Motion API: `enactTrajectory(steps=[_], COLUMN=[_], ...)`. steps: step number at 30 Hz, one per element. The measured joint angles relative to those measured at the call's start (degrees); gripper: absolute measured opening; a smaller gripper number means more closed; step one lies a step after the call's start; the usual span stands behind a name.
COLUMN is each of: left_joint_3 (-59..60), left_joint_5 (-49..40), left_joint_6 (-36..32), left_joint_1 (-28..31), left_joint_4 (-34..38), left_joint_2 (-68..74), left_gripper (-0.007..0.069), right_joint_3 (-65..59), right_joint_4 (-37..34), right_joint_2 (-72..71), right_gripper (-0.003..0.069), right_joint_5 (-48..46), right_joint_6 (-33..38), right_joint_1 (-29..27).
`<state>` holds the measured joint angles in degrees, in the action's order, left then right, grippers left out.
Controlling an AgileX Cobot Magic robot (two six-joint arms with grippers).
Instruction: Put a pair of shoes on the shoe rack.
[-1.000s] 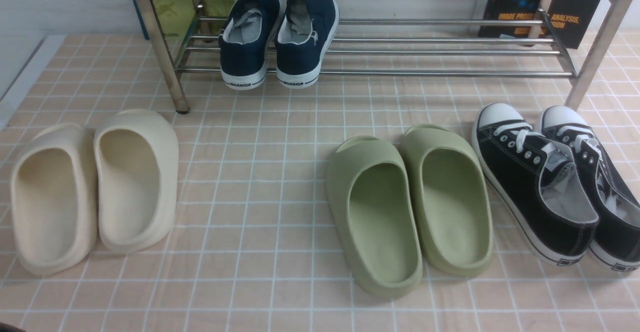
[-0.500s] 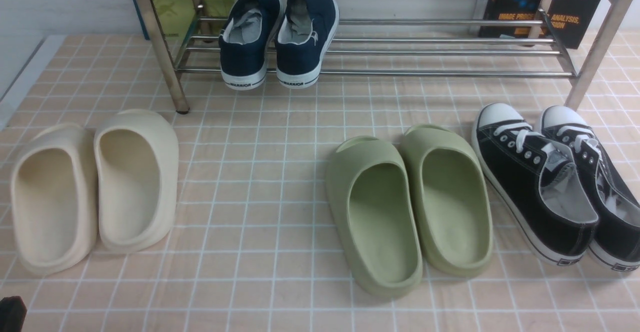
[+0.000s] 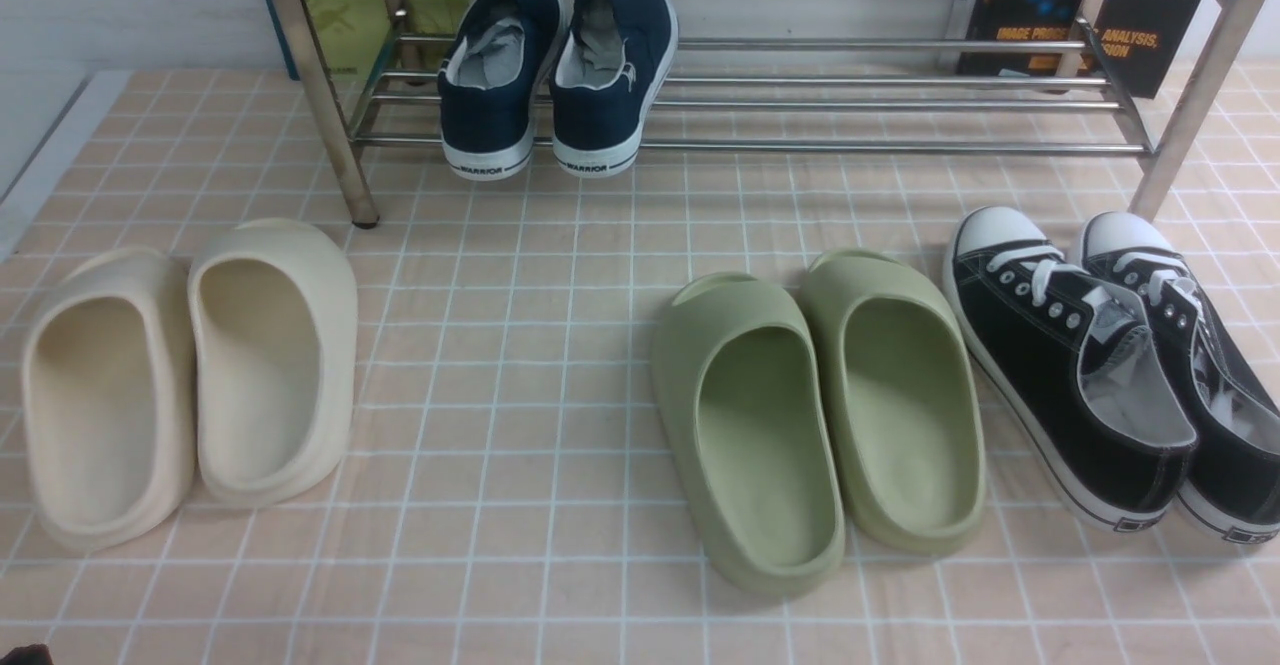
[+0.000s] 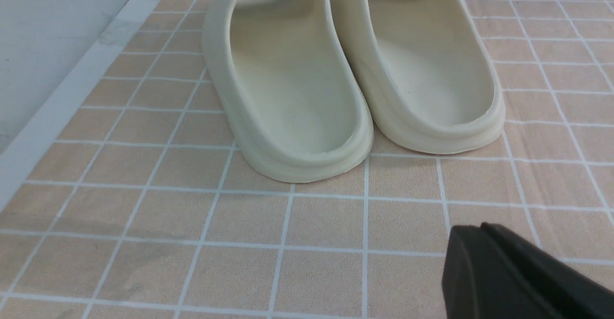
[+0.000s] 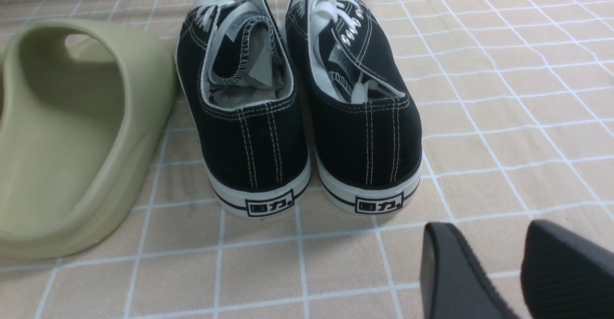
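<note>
- Left gripper (image 4: 523, 273): two dark fingers show in the left wrist view, over bare tile near the heels of the cream slides (image 4: 355, 74). The jaws are closed. Nothing visibly held.
- Cream slides (image 3: 185, 375): near left on the tiled floor (image 3: 500, 445), side by side and touching, heels toward the camera.
- Shoe rack (image 3: 760, 95): chrome tubes across the far side, left leg planted just beyond the cream pair, right leg beside the black sneakers' toes.
- Navy shoes (image 3: 555, 75): both sit on the rack's lower bars, toward its left end, side by side, toes pointing away, white-soled heels overhanging the front bar. "WARRIOR" is legible on the right heel.
- Green slides (image 3: 815, 415): near centre-right on the floor, paired and touching, heels toward the camera.
- Black sneakers (image 3: 1110, 365): near right, laced, white toe caps pointing toward the rack's right leg; the outer one is cut by the frame edge. In the right wrist view this pair (image 5: 297, 103) stands next to one green slide (image 5: 76, 136).
- Right gripper (image 5: 494, 271): two dark fingers with a clear gap between them, jaws released, grasping nothing, just behind the black heels.
- Books (image 3: 1080, 15): propped behind the rack, far right; a yellow-green one behind the far left.
</note>
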<state>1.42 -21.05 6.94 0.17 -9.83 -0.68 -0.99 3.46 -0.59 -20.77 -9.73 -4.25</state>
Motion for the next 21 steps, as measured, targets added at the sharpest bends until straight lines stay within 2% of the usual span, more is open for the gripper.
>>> enactTrajectory(steps=[12,21], left_joint_3=[0.0,0.0], left_joint_5=[0.0,0.0], left_joint_6=[-0.1,-0.1], left_joint_1=[-0.1,-0.1], left_joint_4=[1.9,0.3], left_joint_2=[0.0,0.0], left_gripper=[0.0025,0.0039], right_joint_3=[0.0,0.0], right_joint_4=[0.0,0.0], right_joint_2=[0.0,0.0], right_gripper=[0.0237,0.0237], right_joint_5=[0.0,0.0], right_joint_6=[0.0,0.0], right_joint_1=[0.0,0.0])
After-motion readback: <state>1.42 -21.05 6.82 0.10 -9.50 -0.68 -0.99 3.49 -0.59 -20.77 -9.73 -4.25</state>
